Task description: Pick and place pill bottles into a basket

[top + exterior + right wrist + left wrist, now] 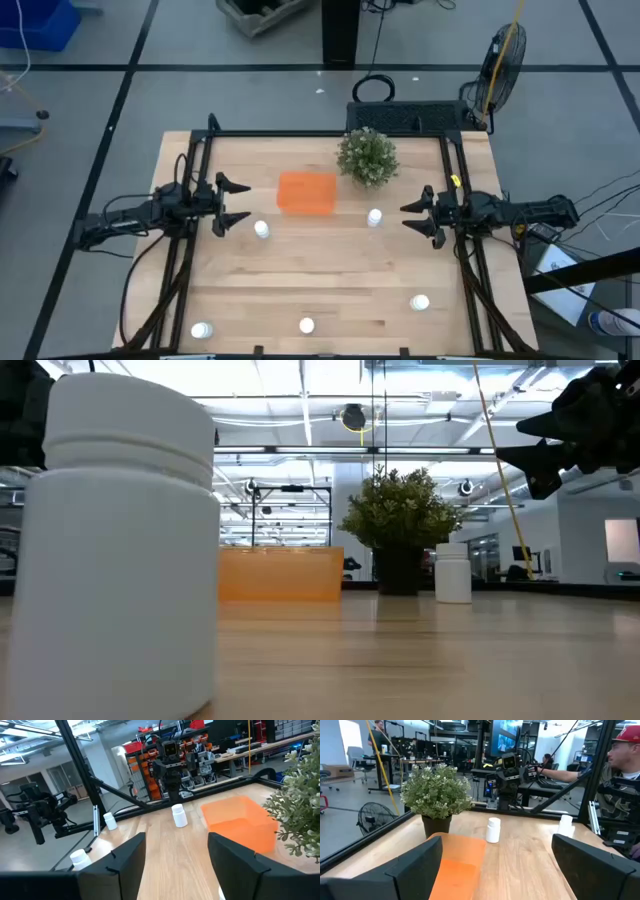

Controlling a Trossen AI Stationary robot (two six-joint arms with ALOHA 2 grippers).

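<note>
While both pincers gape (edge-side), table (pixel 330 280) middle lies open.

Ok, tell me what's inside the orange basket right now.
Nothing shows inside the basket: from above its orange floor is bare, and all five pill bottles stand out on the table. In the low view its front wall hides the interior.

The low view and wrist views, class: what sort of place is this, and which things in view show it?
Probably a robotics lab or workshop: equipment racks and workstation desks stand beyond the wooden table, ceiling strip lights run overhead, and a floor fan stands nearby.
</note>
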